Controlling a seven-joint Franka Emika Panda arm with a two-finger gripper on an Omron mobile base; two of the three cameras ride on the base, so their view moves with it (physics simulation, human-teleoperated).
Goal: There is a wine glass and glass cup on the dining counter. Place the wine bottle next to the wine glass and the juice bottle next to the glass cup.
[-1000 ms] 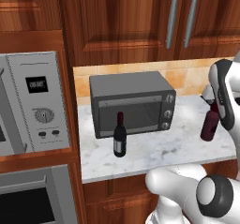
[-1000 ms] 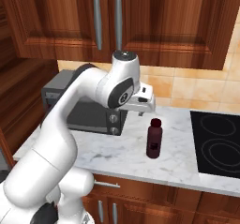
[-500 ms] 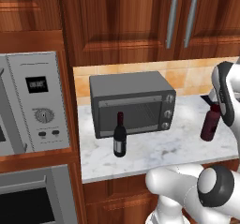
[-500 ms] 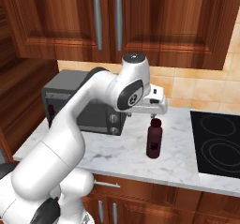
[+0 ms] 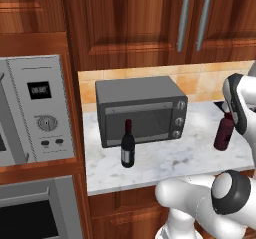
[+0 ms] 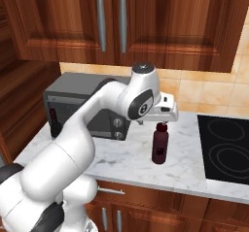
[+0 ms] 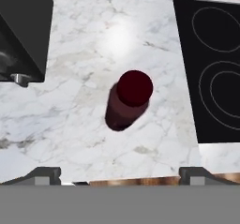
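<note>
The gripper [image 7: 120,174] has been swung rightwards since the earlier frame and is now held above and short of the juice bottle [image 6: 160,143], fingers spread wide, nothing grasped. The wine bottle [image 5: 128,144] stands unmoved before the toaster oven [image 5: 141,109].

The arm hides the lower part of the wine bottle [image 6: 55,122] in the right base view; picture edges crop the cooktop [image 7: 213,63].

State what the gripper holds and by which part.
Nothing. The gripper hangs open above and short of the juice bottle, which stands free on the counter; its fingertips do not yet flank it.
</note>
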